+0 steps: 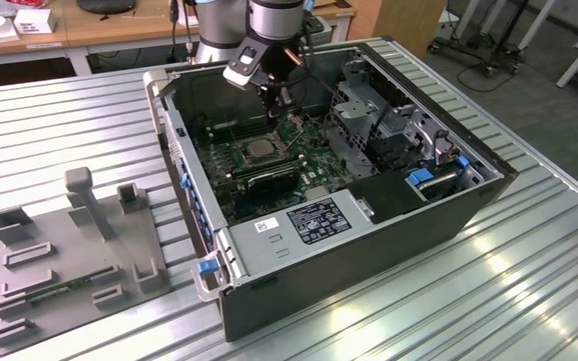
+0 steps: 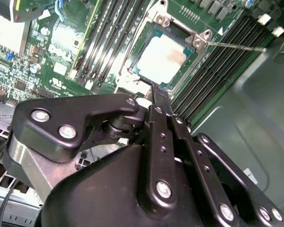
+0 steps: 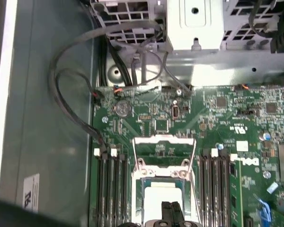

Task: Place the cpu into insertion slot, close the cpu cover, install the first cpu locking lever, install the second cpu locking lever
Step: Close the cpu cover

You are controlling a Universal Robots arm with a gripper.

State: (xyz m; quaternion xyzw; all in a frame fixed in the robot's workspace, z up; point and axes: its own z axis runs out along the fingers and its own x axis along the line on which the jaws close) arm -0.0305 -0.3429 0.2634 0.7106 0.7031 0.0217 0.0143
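Closed and empty, our gripper [image 2: 157, 94] is hovering just beside the cpu [image 2: 163, 59] seated in the insertion slot [image 2: 138, 71]; we are judging the raised cpu cover [image 3: 164, 139] wants an even push, clear of the chip.

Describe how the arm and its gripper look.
The arm is silver-grey with a dark wrist band; a black cable runs alongside. The gripper is matt black, built of jointed link bars studded with silver screw heads, ending in slim black fingers.
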